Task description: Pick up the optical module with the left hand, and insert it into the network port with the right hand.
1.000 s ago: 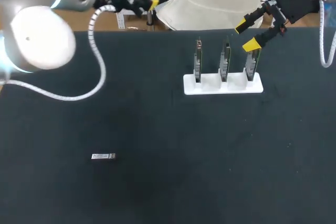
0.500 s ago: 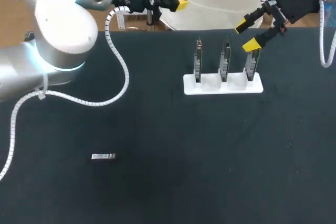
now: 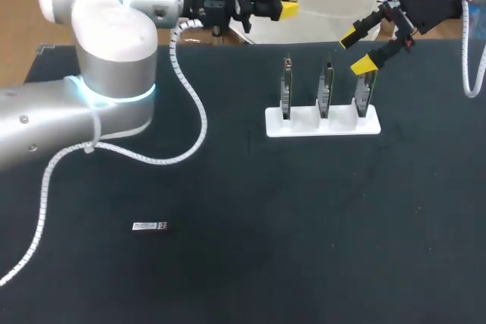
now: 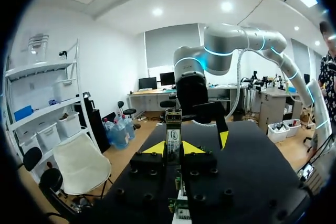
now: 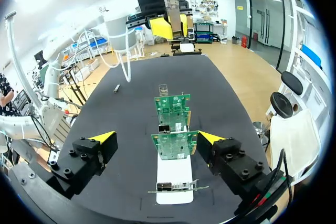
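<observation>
One optical module (image 3: 149, 226) lies flat at the near left of the desk (image 3: 250, 263), well apart from both arms. Three network cards (image 3: 325, 90) stand upright in one white holder (image 3: 322, 124). The right end effector (image 3: 357, 49) hangs spread wide over the rightmost card (image 3: 364, 95). The left end effector (image 3: 285, 11), past the desk's far edge, is clamped on a narrow labelled piece (image 4: 173, 129).

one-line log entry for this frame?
left tool: shut on held module | right tool: open, at end card | spare module: flat on table
</observation>
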`<state>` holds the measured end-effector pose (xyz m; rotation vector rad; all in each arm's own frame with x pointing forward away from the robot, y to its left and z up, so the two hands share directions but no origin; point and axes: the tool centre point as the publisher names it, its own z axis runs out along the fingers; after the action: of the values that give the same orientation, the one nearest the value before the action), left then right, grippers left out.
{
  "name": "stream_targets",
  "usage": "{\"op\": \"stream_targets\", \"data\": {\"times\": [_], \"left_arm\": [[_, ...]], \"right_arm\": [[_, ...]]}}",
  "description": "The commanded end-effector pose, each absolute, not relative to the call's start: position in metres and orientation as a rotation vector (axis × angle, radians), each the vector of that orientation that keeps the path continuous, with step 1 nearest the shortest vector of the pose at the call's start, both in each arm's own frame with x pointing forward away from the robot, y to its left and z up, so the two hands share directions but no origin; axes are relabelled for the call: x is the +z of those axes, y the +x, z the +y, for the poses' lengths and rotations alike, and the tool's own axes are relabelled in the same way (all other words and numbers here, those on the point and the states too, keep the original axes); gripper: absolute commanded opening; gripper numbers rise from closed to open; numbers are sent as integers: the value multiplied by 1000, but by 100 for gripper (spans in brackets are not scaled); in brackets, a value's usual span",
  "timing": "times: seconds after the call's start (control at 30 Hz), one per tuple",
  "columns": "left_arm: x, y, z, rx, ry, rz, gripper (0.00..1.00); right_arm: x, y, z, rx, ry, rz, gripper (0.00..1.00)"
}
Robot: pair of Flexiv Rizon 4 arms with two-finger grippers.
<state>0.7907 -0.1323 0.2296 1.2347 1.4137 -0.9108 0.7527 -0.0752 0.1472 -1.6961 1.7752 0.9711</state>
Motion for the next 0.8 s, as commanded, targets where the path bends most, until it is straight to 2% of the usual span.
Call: {"op": "stream_targets", "data": {"times": [0.03,0.8], "left_arm": [[222,793,-143,-981,1163,1333,0],[209,773,-181,-1074,1266,1302,0]], "right_arm": [[147,754,-75,973,-1697,1772,100],[147,754,-75,973,-1697,1772,100]]}}
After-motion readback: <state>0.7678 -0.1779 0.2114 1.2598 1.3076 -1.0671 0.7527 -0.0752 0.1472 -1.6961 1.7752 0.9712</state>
